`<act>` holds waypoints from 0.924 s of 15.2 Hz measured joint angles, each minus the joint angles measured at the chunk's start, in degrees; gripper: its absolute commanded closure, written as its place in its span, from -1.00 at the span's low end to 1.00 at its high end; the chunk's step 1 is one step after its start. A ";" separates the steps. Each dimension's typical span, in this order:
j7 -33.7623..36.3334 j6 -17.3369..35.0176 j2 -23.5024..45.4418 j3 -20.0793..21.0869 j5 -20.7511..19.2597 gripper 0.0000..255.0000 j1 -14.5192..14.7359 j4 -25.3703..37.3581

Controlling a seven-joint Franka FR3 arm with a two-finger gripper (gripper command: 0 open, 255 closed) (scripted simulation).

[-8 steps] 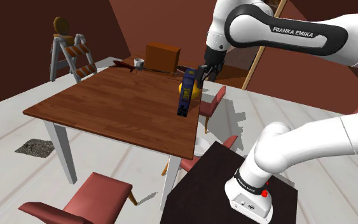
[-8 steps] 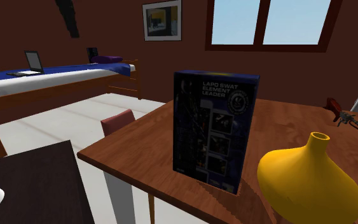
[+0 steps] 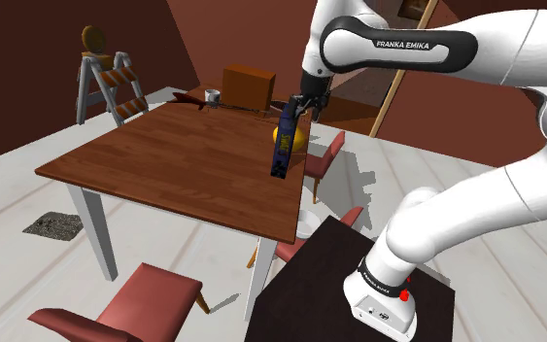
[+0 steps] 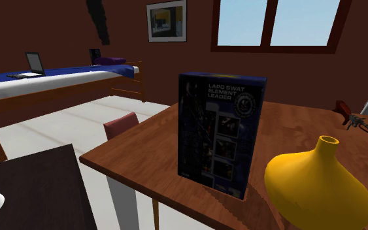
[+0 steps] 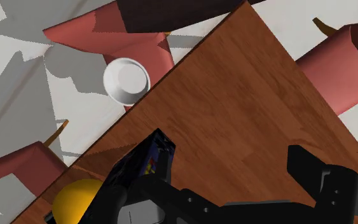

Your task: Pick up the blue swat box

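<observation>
The dark blue swat box [image 3: 280, 152] stands upright on the wooden table [image 3: 164, 155], near the edge facing the stand. In the second exterior view the box [image 4: 219, 134] shows its printed front, with a yellow vase [image 4: 316, 186] beside it. My gripper [image 3: 293, 105] hangs just above the box's top. In the wrist view the gripper [image 5: 225, 175] is open. Its fingers [image 5: 314, 168] stand wide apart. The box's top [image 5: 153, 154] lies by one finger, not between the two. Nothing is held.
The yellow vase [image 3: 296, 137] stands right behind the box. A white bowl [image 5: 127, 81] lies on a red chair beside the table. Red chairs [image 3: 154, 296] stand around it. A striped barricade, a brown crate [image 3: 248, 85] and a cup [image 3: 213, 95] are at the far side.
The arm has swung toward the shoulder view's left, bringing the gripper closer over the box. The black shape at the top of the second exterior view has shifted right. The box has not moved.
</observation>
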 measured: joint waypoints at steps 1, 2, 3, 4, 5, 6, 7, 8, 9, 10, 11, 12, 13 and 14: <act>0.54 1.17 2.14 -0.26 -0.21 -1.00 -0.47 1.20; 0.79 2.49 4.07 -0.80 -0.53 -1.00 -1.05 2.06; 0.90 3.24 5.65 -1.37 -0.81 -1.00 -1.63 3.16; 1.08 3.86 7.19 -1.87 -1.03 -1.00 -2.17 4.35; 1.50 4.50 9.07 -2.21 -1.16 -1.00 -2.60 5.85; 1.83 5.24 10.50 -2.63 -1.30 -1.00 -3.06 6.78; 2.15 6.48 12.83 -3.12 -1.44 -1.00 -3.53 8.16; 2.33 7.02 14.73 -3.62 -1.52 -1.00 -4.00 9.74; 2.54 7.86 16.38 -4.14 -1.60 -1.00 -4.47 10.82; 2.67 8.67 18.35 -4.71 -1.62 -1.00 -4.95 12.29; 2.71 8.41 20.15 -5.18 -1.53 -1.00 -5.37 14.59; 2.85 9.15 21.73 -5.72 -1.51 -1.00 -5.83 15.70; 3.11 9.68 23.72 -6.16 -1.40 -1.00 -6.21 17.42; 3.18 10.19 25.16 -6.69 -1.29 -1.00 -6.67 18.62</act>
